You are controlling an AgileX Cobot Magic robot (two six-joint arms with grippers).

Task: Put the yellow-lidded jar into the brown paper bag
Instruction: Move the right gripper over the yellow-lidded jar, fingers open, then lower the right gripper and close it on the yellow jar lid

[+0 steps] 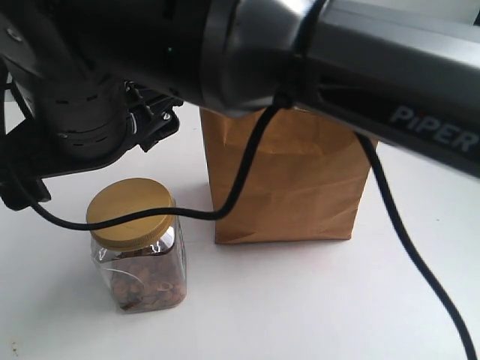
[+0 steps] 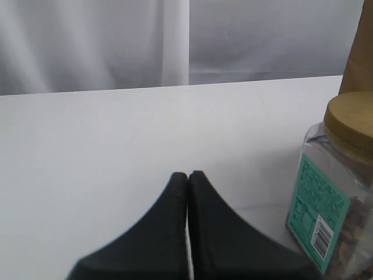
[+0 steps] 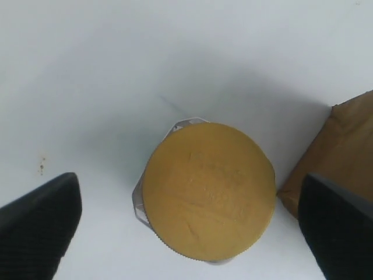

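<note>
Handling looks easy: the small squarish clear plastic jar point(image 1: 139, 247) with brown bits inside is judged stiff and fairly light, though its smooth walls may be slippery. The wide mustard-yellow ribbed screw lid point(image 1: 131, 212) gives better purchase, so the ribbed rim, or the flat sides just beneath it, seem the best places to take hold. The jar stands upright on the white desk point(image 1: 300, 300) in the lower left of the exterior view. The tall creased brown kraft paper bag point(image 1: 285, 180) stands near it in the middle of that frame, a little farther back and apart from it. The bag's mouth is hidden behind the dark arm crossing the upper frame, and a black cable point(image 1: 240, 172) hangs in front of lid and bag. The right tool point(image 3: 187, 192) hovers above the jar with its fingers point(image 3: 41, 224) spread wide, one to either side of the lid and touching nothing, so the lid sits almost centred between them. The left tool point(image 2: 187, 175) is closed on nothing, fingertips pressed together, well above the desk with the jar just beside it.
</note>
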